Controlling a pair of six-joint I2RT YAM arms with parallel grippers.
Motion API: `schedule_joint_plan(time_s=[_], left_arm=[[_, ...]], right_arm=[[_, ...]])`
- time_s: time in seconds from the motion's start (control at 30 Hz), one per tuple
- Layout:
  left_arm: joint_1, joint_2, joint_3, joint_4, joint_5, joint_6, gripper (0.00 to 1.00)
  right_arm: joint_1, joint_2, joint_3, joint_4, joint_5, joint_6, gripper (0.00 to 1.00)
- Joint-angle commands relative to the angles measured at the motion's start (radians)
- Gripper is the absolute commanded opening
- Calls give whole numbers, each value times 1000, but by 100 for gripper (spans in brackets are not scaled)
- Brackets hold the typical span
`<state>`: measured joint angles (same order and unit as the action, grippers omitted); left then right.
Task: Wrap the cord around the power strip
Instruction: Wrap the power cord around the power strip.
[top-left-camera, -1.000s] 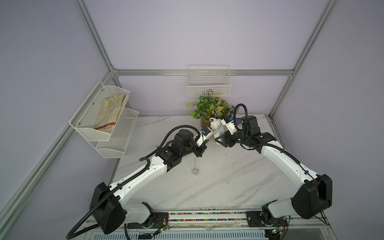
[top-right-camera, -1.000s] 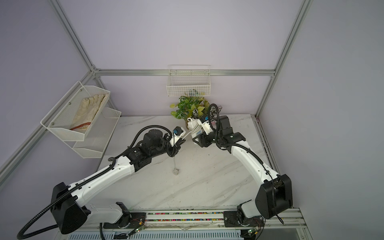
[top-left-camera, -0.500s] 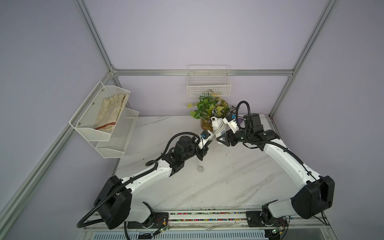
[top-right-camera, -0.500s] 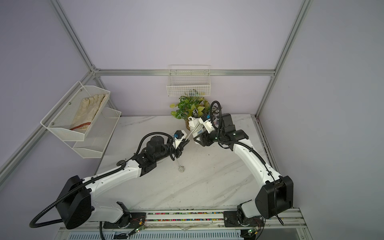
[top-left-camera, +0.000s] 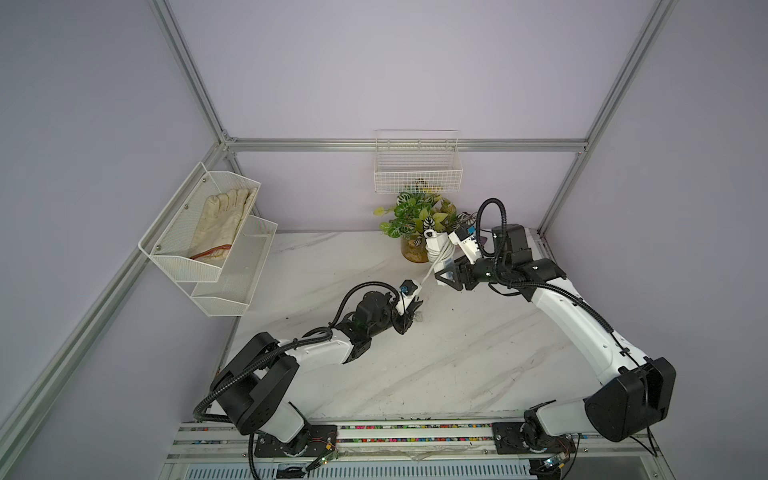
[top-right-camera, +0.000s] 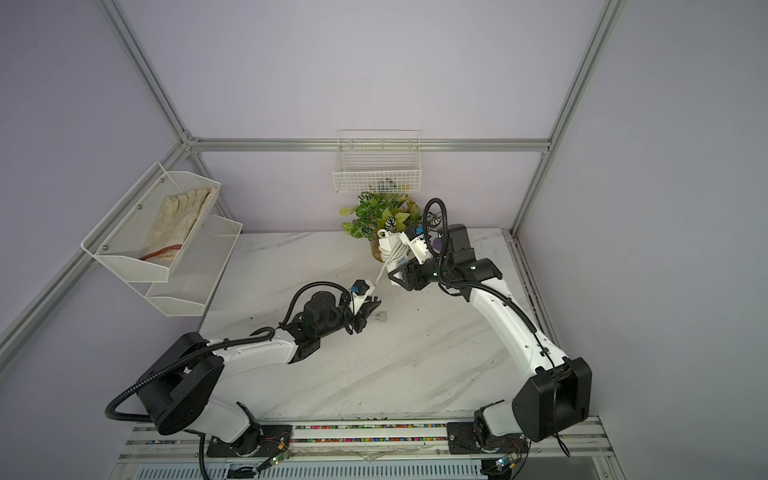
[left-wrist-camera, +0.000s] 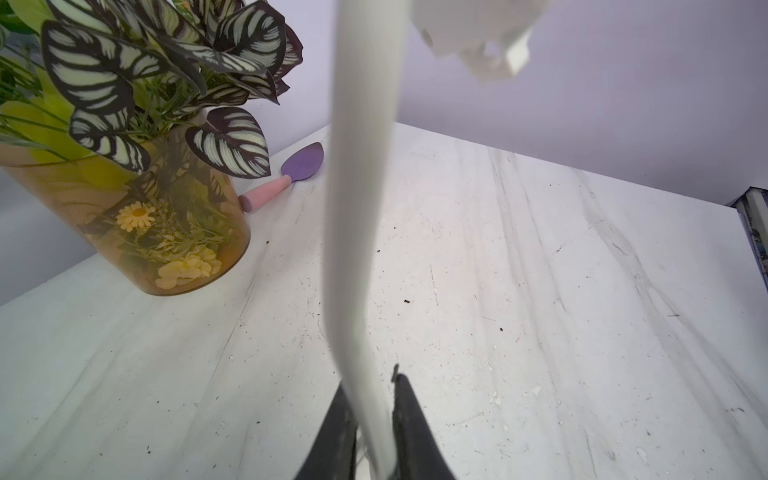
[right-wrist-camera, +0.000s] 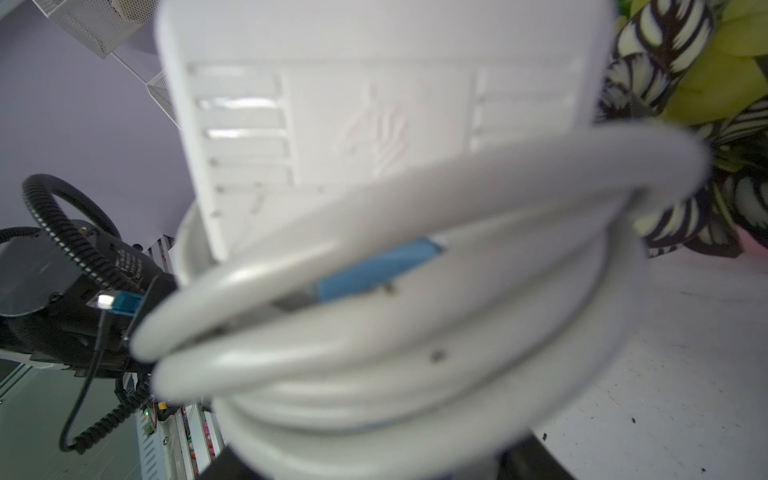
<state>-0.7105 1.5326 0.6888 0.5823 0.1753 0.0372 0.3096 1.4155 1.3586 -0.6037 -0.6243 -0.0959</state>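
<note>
My right gripper (top-left-camera: 447, 271) (top-right-camera: 400, 272) is shut on the white power strip (top-left-camera: 437, 245) (top-right-camera: 390, 246) and holds it up beside the plant. The right wrist view shows the power strip's (right-wrist-camera: 332, 124) ribbed back with several loops of the pale cord (right-wrist-camera: 374, 324) round it, just above the right gripper (right-wrist-camera: 382, 465). A taut length of cord (top-left-camera: 428, 274) (top-right-camera: 380, 276) slants down to my left gripper (top-left-camera: 412, 308) (top-right-camera: 371, 308). In the left wrist view the left gripper (left-wrist-camera: 370, 382) is part open round the cord (left-wrist-camera: 357, 208). The plug (top-left-camera: 419, 318) (top-right-camera: 380, 317) sits just past its fingers.
A leafy plant in an amber vase (top-left-camera: 415, 249) (left-wrist-camera: 166, 232) stands just behind the strip. A purple spatula (left-wrist-camera: 301, 166) lies by the vase. On the back wall hangs a wire basket (top-left-camera: 417, 166). A mesh shelf (top-left-camera: 208, 232) holding a glove juts from the left wall.
The left arm has folded back and lowered. Its gripper has slid down the cord away from the strip, so the tail to the plug is shorter. The right gripper has lifted the strip slightly.
</note>
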Motion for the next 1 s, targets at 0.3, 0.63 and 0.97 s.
schedule_joint_plan(time_s=[0.3, 0.63, 0.97], left_arm=[[-6, 118, -12, 243, 32, -72, 17], [3, 149, -31, 309, -15, -75, 0], [158, 169, 198, -92, 148, 109, 0]], right_arm=[[-4, -25, 74, -8, -49, -32, 0], [-3, -40, 86, -30, -112, -63, 0], [0, -108, 37, -125, -404, -346, 0]])
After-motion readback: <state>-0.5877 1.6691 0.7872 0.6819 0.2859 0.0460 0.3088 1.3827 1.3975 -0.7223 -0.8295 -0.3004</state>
